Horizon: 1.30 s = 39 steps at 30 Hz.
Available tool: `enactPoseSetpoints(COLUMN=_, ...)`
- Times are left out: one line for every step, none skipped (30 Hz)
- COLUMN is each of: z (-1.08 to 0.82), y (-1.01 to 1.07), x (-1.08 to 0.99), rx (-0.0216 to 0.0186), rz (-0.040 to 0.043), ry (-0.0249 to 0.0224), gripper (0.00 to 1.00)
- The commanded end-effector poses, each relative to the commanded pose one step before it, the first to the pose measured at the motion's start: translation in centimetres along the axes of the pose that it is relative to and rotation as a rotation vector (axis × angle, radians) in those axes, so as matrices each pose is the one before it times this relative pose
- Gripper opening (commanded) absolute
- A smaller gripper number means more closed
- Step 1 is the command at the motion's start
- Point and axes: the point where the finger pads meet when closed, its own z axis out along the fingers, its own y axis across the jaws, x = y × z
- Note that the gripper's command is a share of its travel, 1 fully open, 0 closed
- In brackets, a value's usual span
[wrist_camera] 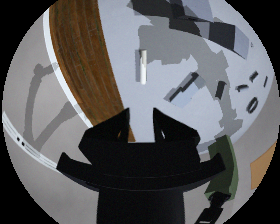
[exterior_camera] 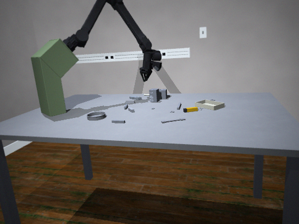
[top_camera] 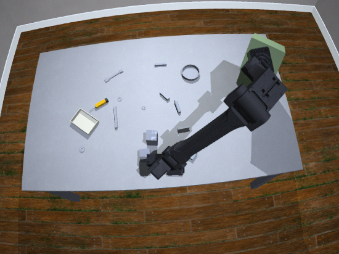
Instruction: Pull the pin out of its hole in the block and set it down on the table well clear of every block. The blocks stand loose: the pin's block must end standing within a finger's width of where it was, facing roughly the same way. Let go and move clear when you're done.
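My gripper [exterior_camera: 144, 78] hangs high above the table, near its front edge in the overhead view [top_camera: 144, 167]. Its fingers stand a little apart with nothing between them. The pin [wrist_camera: 143, 66], a short pale rod, lies flat on the table below and ahead of the fingers. In the side view the pin [exterior_camera: 147, 94] lies just left of the blocks. Two grey blocks [top_camera: 151, 137] [top_camera: 143, 153] stand close together by the gripper, and both show in the side view [exterior_camera: 154, 94] [exterior_camera: 163, 93]. My arm hides most of the pin from above.
Loose grey bars [top_camera: 115, 117] [top_camera: 177, 106], small washers [top_camera: 82, 149], a metal ring [top_camera: 190, 72], a yellow-handled tool [top_camera: 101, 103] and a white tray [top_camera: 84, 121] lie across the table. The green arm base [top_camera: 262, 60] stands at the back right.
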Motion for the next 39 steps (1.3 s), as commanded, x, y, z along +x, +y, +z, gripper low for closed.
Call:
enactPoseSetpoints(z=-1.49, y=0.093, x=-0.374, rx=-0.00431, rz=-0.00213, ry=-0.01546, gripper=0.32)
enactPoseSetpoints(z=-0.217, y=0.008, x=0.017, rx=0.0001, rz=0.00003, ry=0.00007, gripper=0.32)
enactPoseSetpoints(z=-0.24, y=0.008, x=0.02, rx=0.0001, rz=0.00003, ry=0.00007, gripper=0.32)
enactPoseSetpoints(z=-0.217, y=0.007, x=0.019, rx=0.00009, rz=0.00003, ry=0.00006, gripper=0.32)
enactPoseSetpoints(z=-0.155, y=0.005, x=0.014, rx=0.00006, rz=0.00002, ry=0.00004, gripper=0.32)
enactPoseSetpoints(z=-0.075, y=0.002, x=0.007, rx=0.00003, rz=0.00001, ry=0.00002, gripper=0.32)
enactPoseSetpoints(z=-0.013, y=0.0, x=0.001, rx=0.00001, rz=0.0, ry=0.0, gripper=0.32)
enactPoseSetpoints(z=0.0, y=0.0, x=0.0, rx=0.0, rz=0.0, ry=0.0, gripper=0.32)
enactPoseSetpoints(z=0.0, y=0.0, x=0.0, rx=0.0, rz=0.0, ry=0.0, gripper=0.32)
enactPoseSetpoints(z=0.0, y=0.0, x=0.0, rx=0.0, rz=0.0, ry=0.0, gripper=0.32)
enactPoseSetpoints(z=0.0, y=0.0, x=0.0, rx=0.0, rz=0.0, ry=0.0, gripper=0.32)
enactPoseSetpoints(z=0.0, y=0.0, x=0.0, rx=0.0, rz=0.0, ry=0.0, gripper=0.32)
enactPoseSetpoints(z=0.0, y=0.0, x=0.0, rx=0.0, rz=0.0, ry=0.0, gripper=0.32)
enactPoseSetpoints(z=0.0, y=0.0, x=0.0, rx=0.0, rz=0.0, ry=0.0, gripper=0.32)
enactPoseSetpoints(z=0.0, y=0.0, x=0.0, rx=0.0, rz=0.0, ry=0.0, gripper=0.32)
enactPoseSetpoints(z=0.0, y=0.0, x=0.0, rx=0.0, rz=0.0, ry=0.0, gripper=0.32)
enactPoseSetpoints(z=0.0, y=0.0, x=0.0, rx=0.0, rz=0.0, ry=0.0, gripper=0.32)
enactPoseSetpoints(z=0.0, y=0.0, x=0.0, rx=0.0, rz=0.0, ry=0.0, gripper=0.32)
enactPoseSetpoints(z=0.0, y=0.0, x=0.0, rx=0.0, rz=0.0, ry=0.0, gripper=0.32)
enactPoseSetpoints(z=0.0, y=0.0, x=0.0, rx=0.0, rz=0.0, ry=0.0, gripper=0.32)
enactPoseSetpoints(z=0.0, y=0.0, x=0.0, rx=0.0, rz=0.0, ry=0.0, gripper=0.32)
enactPoseSetpoints(z=0.0, y=0.0, x=0.0, rx=0.0, rz=0.0, ry=0.0, gripper=0.32)
enactPoseSetpoints(z=0.0, y=0.0, x=0.0, rx=0.0, rz=0.0, ry=0.0, gripper=0.32)
enactPoseSetpoints(z=0.0, y=0.0, x=0.0, rx=0.0, rz=0.0, ry=0.0, gripper=0.32)
enactPoseSetpoints(z=0.0, y=0.0, x=0.0, rx=0.0, rz=0.0, ry=0.0, gripper=0.32)
enactPoseSetpoints(z=0.0, y=0.0, x=0.0, rx=0.0, rz=0.0, ry=0.0, gripper=0.32)
enactPoseSetpoints(z=0.0, y=0.0, x=0.0, rx=0.0, rz=0.0, ry=0.0, gripper=0.32)
enactPoseSetpoints(z=0.0, y=0.0, x=0.0, rx=0.0, rz=0.0, ry=0.0, gripper=0.32)
enactPoseSetpoints(z=0.0, y=0.0, x=0.0, rx=0.0, rz=0.0, ry=0.0, gripper=0.32)
enactPoseSetpoints(z=0.0, y=0.0, x=0.0, rx=0.0, rz=0.0, ry=0.0, gripper=0.32)
enactPoseSetpoints(z=0.0, y=0.0, x=0.0, rx=0.0, rz=0.0, ry=0.0, gripper=0.32)
enactPoseSetpoints(z=0.0, y=0.0, x=0.0, rx=0.0, rz=0.0, ry=0.0, gripper=0.32)
enactPoseSetpoints(z=0.0, y=0.0, x=0.0, rx=0.0, rz=0.0, ry=0.0, gripper=0.32)
enactPoseSetpoints(z=0.0, y=0.0, x=0.0, rx=0.0, rz=0.0, ry=0.0, gripper=0.32)
enactPoseSetpoints(z=0.0, y=0.0, x=0.0, rx=0.0, rz=0.0, ry=0.0, gripper=0.32)
enactPoseSetpoints(z=0.0, y=0.0, x=0.0, rx=0.0, rz=0.0, ry=0.0, gripper=0.32)
enactPoseSetpoints(z=0.0, y=0.0, x=0.0, rx=0.0, rz=0.0, ry=0.0, gripper=0.32)
enactPoseSetpoints(z=0.0, y=0.0, x=0.0, rx=0.0, rz=0.0, ry=0.0, gripper=0.32)
enactPoseSetpoints(z=0.0, y=0.0, x=0.0, rx=0.0, rz=0.0, ry=0.0, gripper=0.32)
